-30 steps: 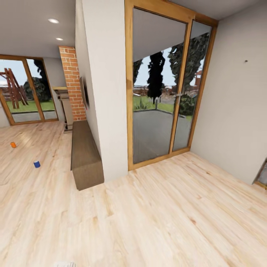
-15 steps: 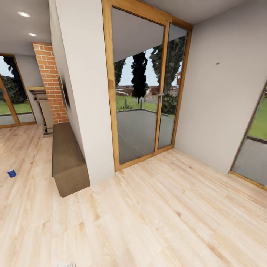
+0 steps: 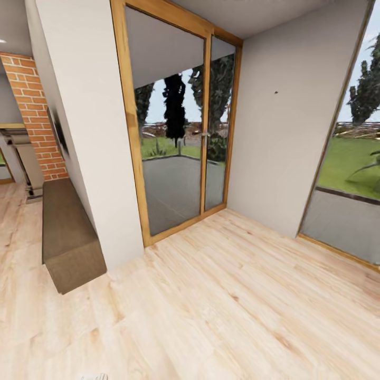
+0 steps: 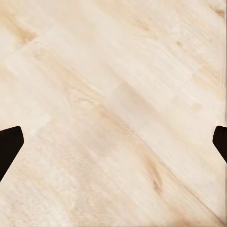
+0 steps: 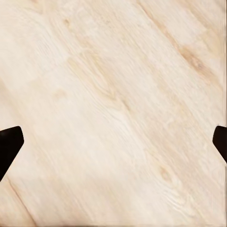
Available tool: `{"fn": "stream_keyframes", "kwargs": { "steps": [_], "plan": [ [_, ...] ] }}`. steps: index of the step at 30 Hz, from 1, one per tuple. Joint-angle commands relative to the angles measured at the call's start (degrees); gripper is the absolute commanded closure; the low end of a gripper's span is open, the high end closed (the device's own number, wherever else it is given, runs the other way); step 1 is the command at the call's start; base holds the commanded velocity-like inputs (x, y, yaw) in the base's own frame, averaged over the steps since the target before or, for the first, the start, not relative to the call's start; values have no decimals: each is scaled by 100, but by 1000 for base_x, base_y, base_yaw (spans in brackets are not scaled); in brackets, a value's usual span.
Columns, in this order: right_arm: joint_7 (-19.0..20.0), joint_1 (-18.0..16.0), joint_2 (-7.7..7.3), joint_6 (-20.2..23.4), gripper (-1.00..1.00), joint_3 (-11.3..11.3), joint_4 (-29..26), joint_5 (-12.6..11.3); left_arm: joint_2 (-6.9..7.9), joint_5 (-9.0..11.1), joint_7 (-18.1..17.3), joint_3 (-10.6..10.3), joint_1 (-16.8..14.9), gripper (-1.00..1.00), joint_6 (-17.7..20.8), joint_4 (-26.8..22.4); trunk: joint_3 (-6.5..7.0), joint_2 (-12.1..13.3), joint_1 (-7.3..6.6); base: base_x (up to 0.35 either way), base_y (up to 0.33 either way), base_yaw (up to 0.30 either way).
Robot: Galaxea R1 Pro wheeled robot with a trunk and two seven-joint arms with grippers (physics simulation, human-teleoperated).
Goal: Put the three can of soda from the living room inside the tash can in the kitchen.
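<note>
The cans of soda and the tash can are out of view. A strip of the living room shows at the head view's left edge, with its red brick chimney (image 3: 32, 113) and light plank floor (image 3: 221, 306). In the left wrist view my left gripper (image 4: 113, 142) is open, its dark fingertips (image 4: 9, 144) far apart over bare floor planks. My right gripper (image 5: 113, 142) is open the same way in the right wrist view, with nothing between its fingertips (image 5: 9, 142).
A white wall end (image 3: 89, 137) juts toward me, with a low brown bench (image 3: 68, 240) along its left side. Wood-framed glass doors (image 3: 177, 137) stand straight ahead. A second glass door (image 3: 345, 179) is at the right, past a plain white wall (image 3: 274, 142).
The head view has swung to the right, so the camera moved. The orange and blue cans on the floor slid out past the left edge, and the right glass door came into view.
</note>
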Motion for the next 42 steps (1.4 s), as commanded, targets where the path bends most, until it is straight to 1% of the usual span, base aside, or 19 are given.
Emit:
{"fn": "stream_keyframes", "kwargs": {
  "steps": [1, 42],
  "plan": [
    [0, 0, 0, 0, -100, 0, 0, 0, 0, 0, 0, 0, 0, -100, 0, 0, 0, 0, 0, 0, 0, -278],
    [0, 0, 0, 0, -100, 0, 0, 0, 0, -4, 0, 0, 0, -100, -7, 0, 0, 0, 0, 0, 0, -278]
  ]
}}
